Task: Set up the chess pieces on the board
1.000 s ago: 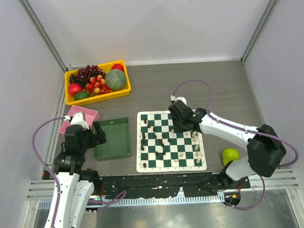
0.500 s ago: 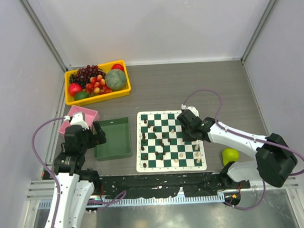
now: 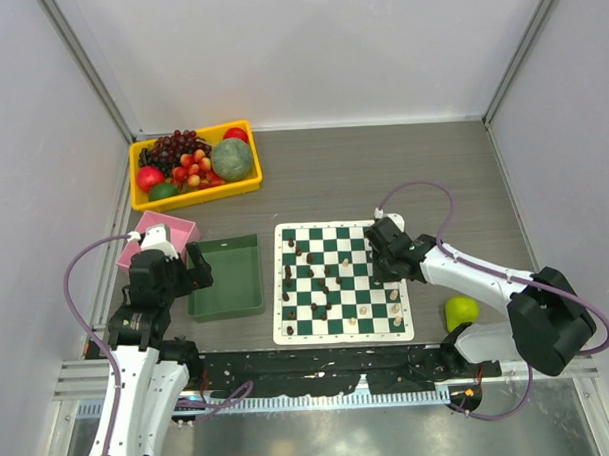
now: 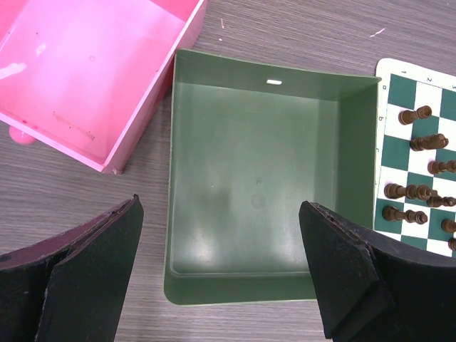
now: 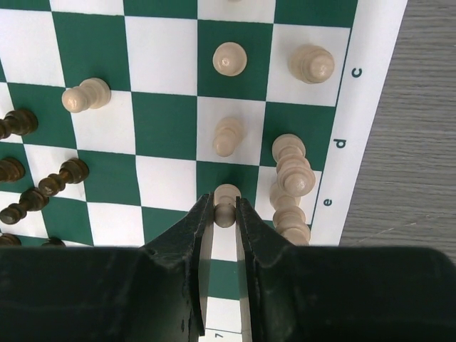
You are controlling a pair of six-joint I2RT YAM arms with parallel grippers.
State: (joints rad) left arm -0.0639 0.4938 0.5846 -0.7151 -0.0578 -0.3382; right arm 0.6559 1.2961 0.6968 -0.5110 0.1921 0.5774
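right fingers (image 5: pixel 191 241) pinching cream piece (image 5: pixel 226 195), grip hidden from overhead

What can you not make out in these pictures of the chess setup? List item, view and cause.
Right wrist view: whether the cream piece in the right gripper touches the board; it is seen from above.
Top view: kinds of the chess pieces; too small.
Left wrist view: most of the board; cut off by the right edge.
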